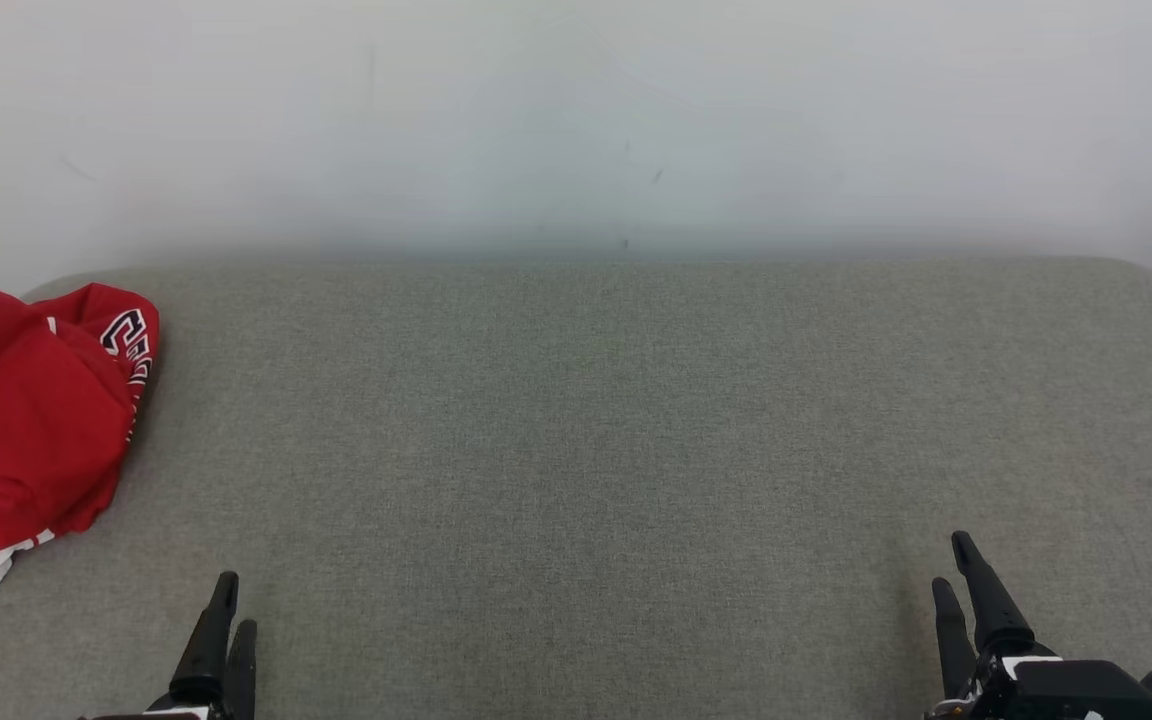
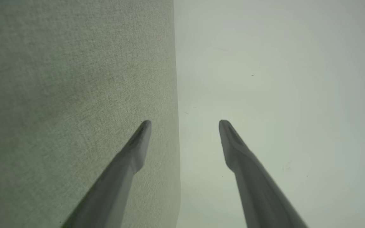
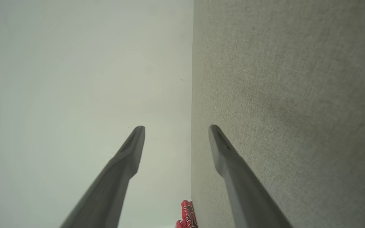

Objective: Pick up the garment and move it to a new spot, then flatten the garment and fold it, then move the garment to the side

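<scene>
The garment point(image 1: 26, 430) is a crumpled red jersey with white trim and dark lettering. It lies at the far left edge of the grey fabric surface point(image 1: 576, 420), and a small red part of the garment point(image 3: 187, 218) shows low in the right wrist view. My left gripper point(image 1: 236, 600) rests at the near edge, to the right of and nearer than the garment, apart from it. Its fingers stand close together, holding nothing point(image 2: 184, 122). My right gripper point(image 1: 954, 563) is far off at the near right, fingers half open and empty point(image 3: 176, 126).
A pale wall point(image 1: 576, 120) rises behind the surface's far edge. The surface has rounded far corners, and its left edge runs under the garment. Bare grey fabric stretches between the two grippers and out to the right.
</scene>
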### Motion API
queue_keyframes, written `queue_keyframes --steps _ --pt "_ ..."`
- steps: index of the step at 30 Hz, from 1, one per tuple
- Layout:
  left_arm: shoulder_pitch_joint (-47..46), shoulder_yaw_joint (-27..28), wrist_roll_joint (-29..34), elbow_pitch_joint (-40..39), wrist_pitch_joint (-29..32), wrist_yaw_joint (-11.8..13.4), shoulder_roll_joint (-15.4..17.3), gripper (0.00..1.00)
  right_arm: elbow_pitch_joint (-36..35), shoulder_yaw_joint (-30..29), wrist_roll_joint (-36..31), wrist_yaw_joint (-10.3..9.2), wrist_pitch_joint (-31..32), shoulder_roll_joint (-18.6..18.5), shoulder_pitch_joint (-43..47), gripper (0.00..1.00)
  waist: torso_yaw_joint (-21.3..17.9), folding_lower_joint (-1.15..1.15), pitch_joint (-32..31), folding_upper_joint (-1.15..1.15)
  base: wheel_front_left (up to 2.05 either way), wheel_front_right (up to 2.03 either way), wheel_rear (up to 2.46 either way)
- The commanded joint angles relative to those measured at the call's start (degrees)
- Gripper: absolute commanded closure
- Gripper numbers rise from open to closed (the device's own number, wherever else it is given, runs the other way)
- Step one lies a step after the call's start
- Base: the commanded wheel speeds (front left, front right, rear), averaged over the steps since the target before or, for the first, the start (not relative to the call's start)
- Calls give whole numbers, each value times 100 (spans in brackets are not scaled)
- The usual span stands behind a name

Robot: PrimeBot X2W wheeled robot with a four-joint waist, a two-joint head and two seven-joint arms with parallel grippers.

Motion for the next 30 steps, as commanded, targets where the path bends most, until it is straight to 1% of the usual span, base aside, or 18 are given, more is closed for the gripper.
queue_keyframes --steps 1,7,10,11,21,30 --pt "-62 -49 41 -114 -80 -6 14 0 -132 57 -26 8 -60 -9 -77 0 -1 0 -17 0 0 0 0" --pt "38 -157 238 -173 -273 -8 20 0 -201 156 -132 10 -215 -12 1 0 -4 0 -66 0 0 0 0" --pt "72 -192 494 -184 -364 -8 23 0 -221 183 -241 11 -287 -13 28 0 -4 0 -92 0 0 0 0" --pt "72 -192 494 -184 -364 -8 23 0 -221 183 -241 11 -287 -13 28 0 -4 0 -92 0 0 0 0" --pt "183 -369 1658 -303 -645 75 32 0 -185 225 -976 14 -510 -18 81 0 -8 0 -184 0 0 0 0" --pt "284 -675 2864 -331 -873 169 40 0 -140 198 -1959 17 -691 -22 148 0 4 0 -278 0 0 0 0"
